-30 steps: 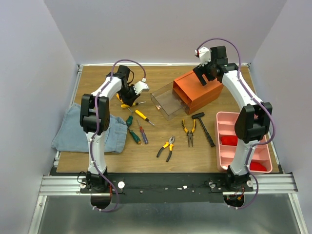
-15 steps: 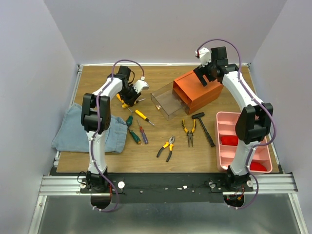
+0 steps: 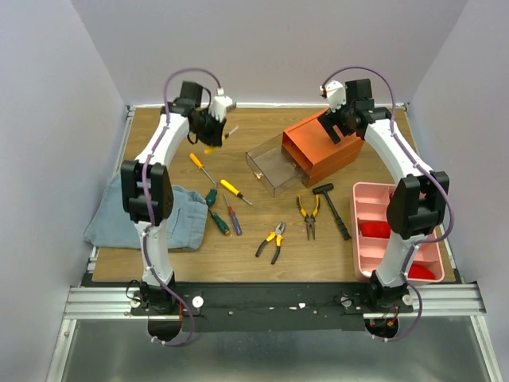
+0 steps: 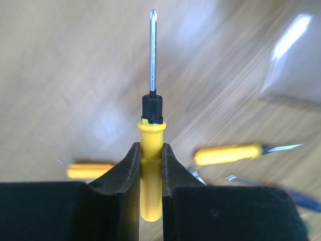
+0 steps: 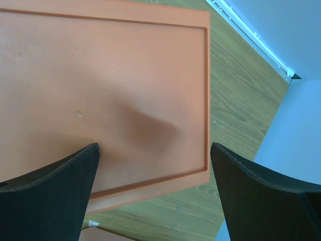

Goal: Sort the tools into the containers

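Well to the left of the orange cabinet [image 3: 326,151], a blue cloth [image 3: 135,215] is lying at the tabletop's [image 3: 262,119] edge. Next, also left of the cabinet and raised off the wood, the left tool [image 4: 151,150] is clamping a yellow screwdriver [image 4: 152,131] by its handle, with the steel shaft sticking straight out past the fingertips. Below it, five loose screwdrivers [image 3: 231,189] are lying scattered left of the cabinet's front. The move ahead seems to turn on the clear drawer [image 3: 269,165], which is standing pulled out from the cabinet's left face with its mouth upward. It is lying to the right of the held screwdriver and a little nearer the arm bases, and the shaft is already pointing roughly that way. The left arm is carrying the load and looks best placed. The drawer's clear walls are probably the only thing needing clearance. In front of the cabinet, two pliers [image 3: 273,239] and a hammer [image 3: 332,208] are waiting. Over the cabinet's top, the right tool [image 5: 154,146] is hovering with its fingers spread wide and holding nothing, far enough from the drawer to leave the drop clear. A pink tray [image 3: 367,239] is sitting right of the cabinet's front.
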`<state>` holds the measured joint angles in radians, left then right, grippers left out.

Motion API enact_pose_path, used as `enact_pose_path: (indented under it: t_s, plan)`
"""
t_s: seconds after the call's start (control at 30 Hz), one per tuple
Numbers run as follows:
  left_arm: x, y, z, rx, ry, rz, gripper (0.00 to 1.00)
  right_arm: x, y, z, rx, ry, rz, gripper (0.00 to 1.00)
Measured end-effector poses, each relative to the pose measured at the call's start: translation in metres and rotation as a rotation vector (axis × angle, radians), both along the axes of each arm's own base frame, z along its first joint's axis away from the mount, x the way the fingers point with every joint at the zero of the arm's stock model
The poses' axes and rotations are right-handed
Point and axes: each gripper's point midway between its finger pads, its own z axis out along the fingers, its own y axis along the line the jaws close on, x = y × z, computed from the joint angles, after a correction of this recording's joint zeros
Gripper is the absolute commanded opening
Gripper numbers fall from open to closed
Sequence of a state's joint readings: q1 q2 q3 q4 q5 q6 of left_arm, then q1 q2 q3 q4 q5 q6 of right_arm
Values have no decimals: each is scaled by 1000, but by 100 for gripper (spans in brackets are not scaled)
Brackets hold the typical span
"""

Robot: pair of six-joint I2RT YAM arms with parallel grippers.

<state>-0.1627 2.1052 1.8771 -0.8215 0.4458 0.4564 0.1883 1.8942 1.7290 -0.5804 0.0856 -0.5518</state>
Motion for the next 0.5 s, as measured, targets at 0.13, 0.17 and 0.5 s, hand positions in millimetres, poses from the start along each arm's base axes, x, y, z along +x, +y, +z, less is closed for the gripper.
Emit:
enact_pose_path:
  t_s: [0.13, 0.17, 0.5]
  plan:
    - [4, -38, 109, -225, -149, -31, 0, 0, 0, 0, 0, 0, 0, 100]
    - [-5, -54, 141, -306, -182, -63, 0, 0, 0, 0, -1, 0, 0, 100]
    - [-78, -152, 126, -545, 77, -156, 0, -1, 0, -1, 0, 2, 0, 100]
